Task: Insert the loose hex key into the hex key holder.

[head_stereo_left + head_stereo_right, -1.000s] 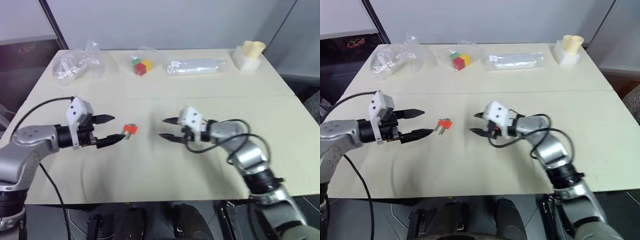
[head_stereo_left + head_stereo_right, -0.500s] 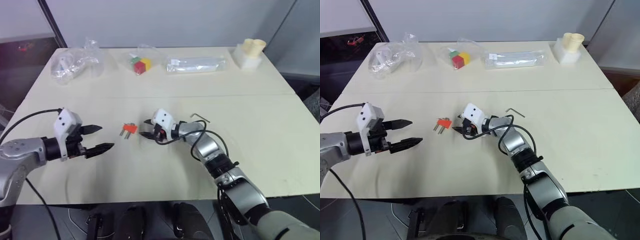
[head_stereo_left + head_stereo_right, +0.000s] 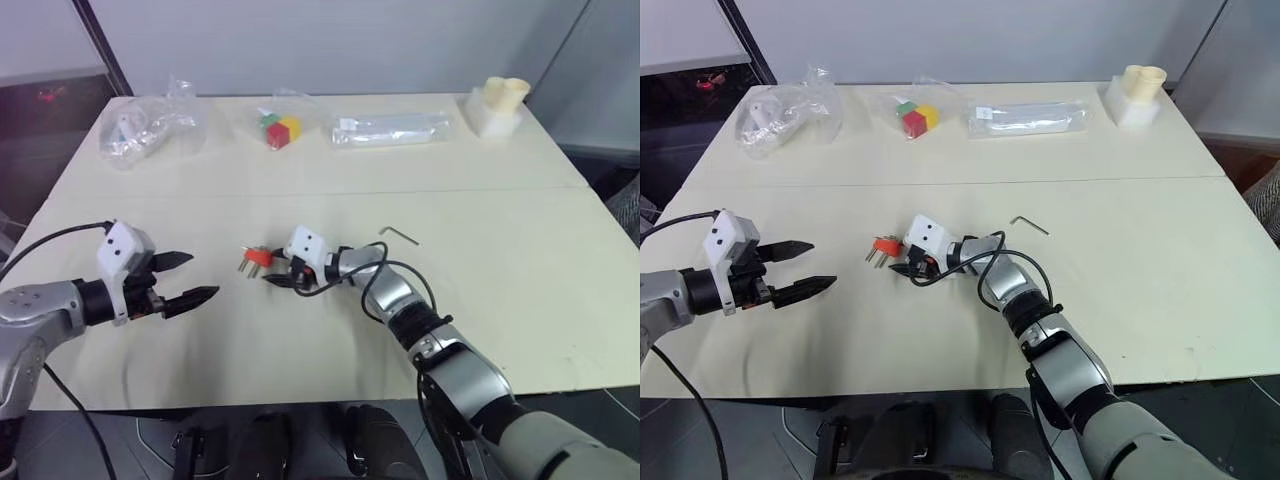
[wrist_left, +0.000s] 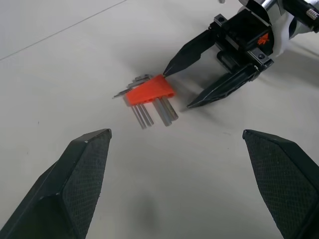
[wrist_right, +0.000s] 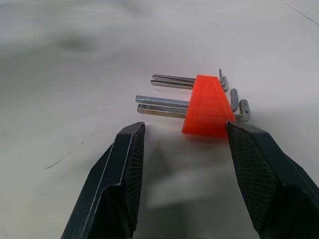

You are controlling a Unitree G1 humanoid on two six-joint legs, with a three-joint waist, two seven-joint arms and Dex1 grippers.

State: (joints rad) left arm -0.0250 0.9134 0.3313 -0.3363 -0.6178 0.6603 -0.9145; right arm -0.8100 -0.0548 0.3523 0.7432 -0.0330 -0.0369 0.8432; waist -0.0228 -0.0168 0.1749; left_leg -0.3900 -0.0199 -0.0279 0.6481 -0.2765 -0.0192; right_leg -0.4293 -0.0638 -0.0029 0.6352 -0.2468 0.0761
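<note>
With jaws parted and empty, the right gripper [image 3: 902, 266] noses against the hex key holder [image 3: 886, 246] at mid-table and should straddle the block squarely, the loose hex key [image 3: 1029, 224] lying well apart.

Silver-grey jointed arms, black wrist collars, a white boxy camera housing atop each. Left gripper [image 3: 194, 279]: two tapered black fingers, knurled inner pads [image 4: 84, 169]. Right gripper [image 3: 901, 267]: same black fingers, orange marking on the black block behind, thin black cable looping along the forearm.
</note>
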